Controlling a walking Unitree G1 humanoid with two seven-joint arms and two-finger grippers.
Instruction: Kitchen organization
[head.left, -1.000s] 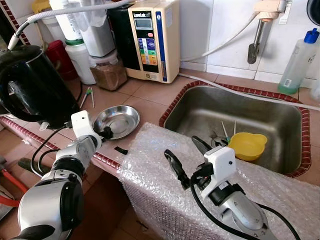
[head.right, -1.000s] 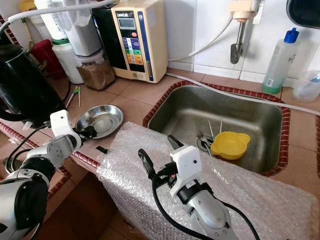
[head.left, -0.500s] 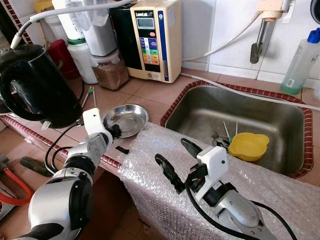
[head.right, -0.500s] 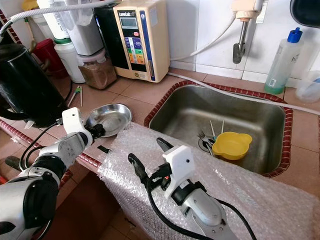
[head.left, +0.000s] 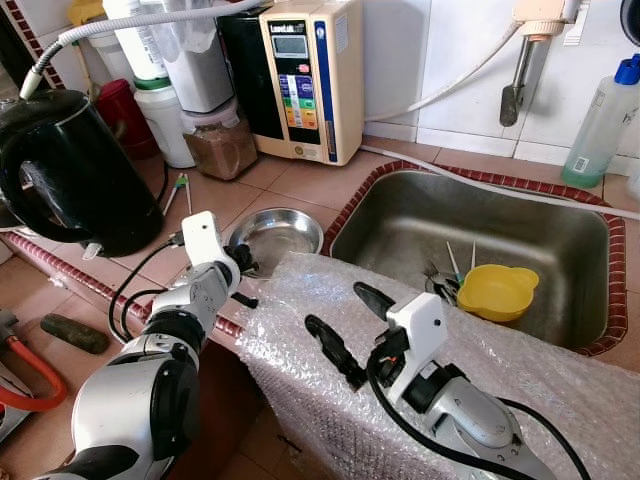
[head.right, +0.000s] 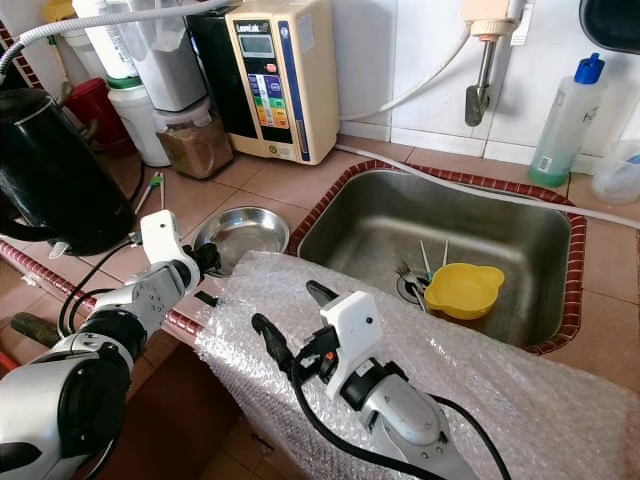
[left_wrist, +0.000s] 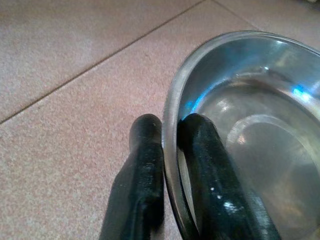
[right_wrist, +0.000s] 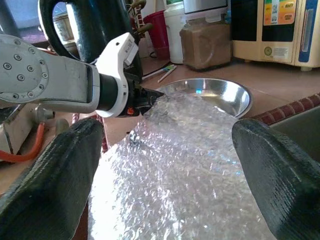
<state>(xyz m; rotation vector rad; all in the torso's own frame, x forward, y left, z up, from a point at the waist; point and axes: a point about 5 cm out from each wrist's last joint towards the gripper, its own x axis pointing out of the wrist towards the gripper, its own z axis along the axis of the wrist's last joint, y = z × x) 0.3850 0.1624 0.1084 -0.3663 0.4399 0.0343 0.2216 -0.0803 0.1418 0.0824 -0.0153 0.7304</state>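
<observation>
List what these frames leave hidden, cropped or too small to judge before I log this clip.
- Steel bowl: near rim hidden by the bubble wrap in the head views.
- Cutlery in the sink: partly behind the yellow bowl, too small to identify.
- Black kettle: cut by the picture's left edge.
- Water machine panel: text too small.

Shiny silver round steel dish (head.left: 277, 234) on pinkish-tan tiled counter (head.left: 300, 185). Glossy black kettle (head.left: 68, 170). Yellow plastic bowl (head.left: 495, 291) in grey steel sink (head.left: 470, 230), rim edged with red-brown patterned tile. Clear bubble-textured wrap (head.left: 330, 310). Cream, blue-striped appliance (head.left: 305, 75).
</observation>
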